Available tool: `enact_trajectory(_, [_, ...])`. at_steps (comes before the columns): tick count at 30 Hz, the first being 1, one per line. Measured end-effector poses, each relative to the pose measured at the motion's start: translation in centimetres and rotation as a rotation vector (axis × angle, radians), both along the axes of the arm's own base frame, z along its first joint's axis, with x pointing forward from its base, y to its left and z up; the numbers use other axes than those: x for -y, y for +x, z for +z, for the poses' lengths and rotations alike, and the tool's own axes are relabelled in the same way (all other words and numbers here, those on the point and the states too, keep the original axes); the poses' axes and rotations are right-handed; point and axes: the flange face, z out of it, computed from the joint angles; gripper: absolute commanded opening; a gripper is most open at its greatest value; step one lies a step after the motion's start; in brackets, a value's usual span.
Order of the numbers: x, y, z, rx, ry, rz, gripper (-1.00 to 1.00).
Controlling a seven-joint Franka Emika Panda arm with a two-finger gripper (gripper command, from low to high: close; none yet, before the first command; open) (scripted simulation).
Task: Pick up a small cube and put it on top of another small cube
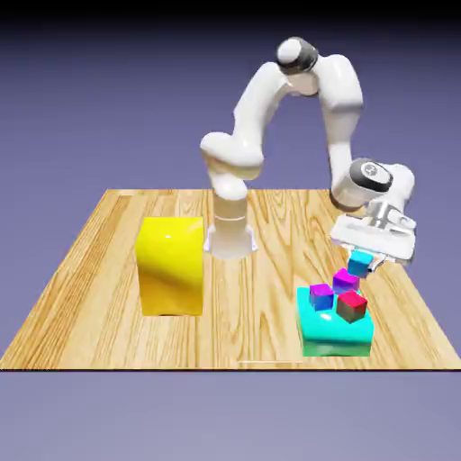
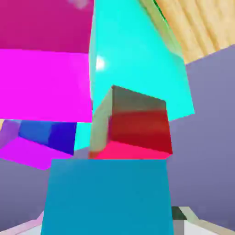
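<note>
In the exterior view, a tall block is on the left of the surface, a low block on the right, nearer the front. On the low block sit a left cube and, just right of it, a front cube. A back cube shows behind them, its support unclear. The top cube is between the fingers, above the group. The robot's base is farther back.

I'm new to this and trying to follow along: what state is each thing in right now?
End effector: closed on the small blue cube
Small blue cube: held, off the table
Magenta cube: not held
Red cube: resting on the turquoise block
Purple-and-blue cube: resting on the turquoise block
Turquoise block: lying flat
Yellow block: standing upright
</note>
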Motion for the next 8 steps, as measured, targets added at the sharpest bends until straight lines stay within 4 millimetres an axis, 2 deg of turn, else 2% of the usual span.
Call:
enact_trajectory(5, [2.2, 3.3, -4.2, 0.002, 0.0, 0.001, -1.0])
enact_trajectory(6, [2.4, 3.6, -4.6, 0.0, 0.0, 0.0, 1.0])
enact_trajectory(8, [2.4, 3.6, -4.6, 0.0, 0.0, 0.001, 1.0])
